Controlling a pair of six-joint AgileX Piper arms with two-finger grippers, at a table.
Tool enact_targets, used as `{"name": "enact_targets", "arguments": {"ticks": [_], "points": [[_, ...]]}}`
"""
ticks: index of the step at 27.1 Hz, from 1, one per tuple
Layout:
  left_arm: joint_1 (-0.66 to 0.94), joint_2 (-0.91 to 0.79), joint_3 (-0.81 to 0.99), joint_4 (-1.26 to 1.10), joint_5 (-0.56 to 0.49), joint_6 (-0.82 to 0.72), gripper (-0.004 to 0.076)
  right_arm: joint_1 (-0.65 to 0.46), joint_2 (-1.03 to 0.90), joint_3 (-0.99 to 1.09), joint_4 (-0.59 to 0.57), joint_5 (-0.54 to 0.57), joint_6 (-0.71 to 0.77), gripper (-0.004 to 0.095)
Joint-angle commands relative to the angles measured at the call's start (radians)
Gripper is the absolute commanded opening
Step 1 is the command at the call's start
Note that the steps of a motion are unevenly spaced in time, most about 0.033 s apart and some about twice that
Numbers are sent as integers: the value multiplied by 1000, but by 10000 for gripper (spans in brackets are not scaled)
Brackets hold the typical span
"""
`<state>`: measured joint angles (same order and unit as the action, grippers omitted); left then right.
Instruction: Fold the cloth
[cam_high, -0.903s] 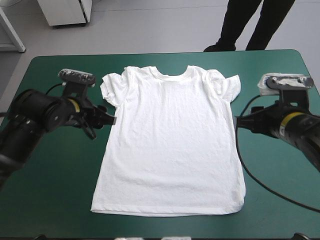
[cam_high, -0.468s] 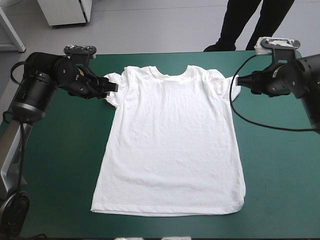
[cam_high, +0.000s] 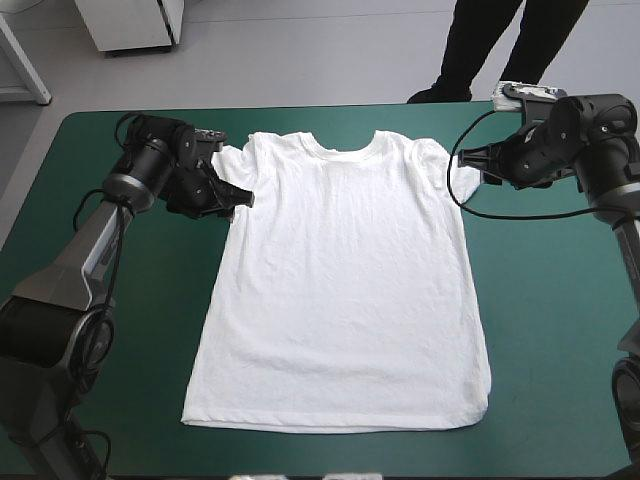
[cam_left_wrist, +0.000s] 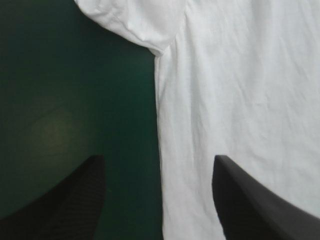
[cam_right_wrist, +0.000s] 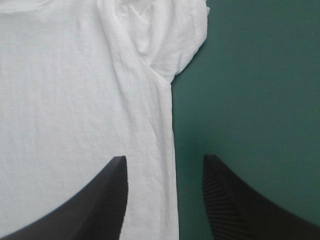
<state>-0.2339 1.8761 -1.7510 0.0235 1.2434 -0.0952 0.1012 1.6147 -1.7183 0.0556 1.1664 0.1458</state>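
Spread flat on the teal-green surface (cam_high: 100, 380): the T-shirt (cam_high: 340, 290), filling the middle of the high view, collar (cam_high: 350, 150) toward the top of the frame, hem (cam_high: 335, 425) toward the bottom. No fold in it yet, only light wrinkles.

Judged to be the approach to a first grasp, both arms placed alike.

At the upper left of the high view, the left hand (cam_high: 238, 197): open, black fingers well apart, holding nothing. Poised just under the left sleeve (cam_high: 222, 170), near the armpit. Seen from its wrist, straddles the shirt's side edge, one finger over white cloth, the other over bare cover.

At the upper right, the right hand (cam_high: 468, 160): open as well, empty, aimed at the right sleeve (cam_high: 462, 178). Same picture from its wrist: side edge between the fingers, cloth under one, cover under the other. Neither hand touches the cloth; both hang above it.

Next, probably: lower the left hand to the shirt's edge while the right stays where it is, slide one finger under the edge, and close on both layers at once. Calls for care, so as not to drag the shirt askew. Risk of pinching the top layer alone, or of pushing the edge into a bunch.
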Motion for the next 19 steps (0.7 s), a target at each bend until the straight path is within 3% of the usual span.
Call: {"name": "enact_targets", "arguments": {"ticks": [1, 12, 19], "points": [[1, -7, -32, -1, 17, 2, 451, -7, -38, -34, 5, -48, -17, 441], [1, 114, -30, -3, -19, 2, 440, -7, -38, -34, 5, -47, -17, 441], [1, 184, -30, -23, -57, -3, 303, -7, -38, -34, -3, -47, -17, 439]]}}
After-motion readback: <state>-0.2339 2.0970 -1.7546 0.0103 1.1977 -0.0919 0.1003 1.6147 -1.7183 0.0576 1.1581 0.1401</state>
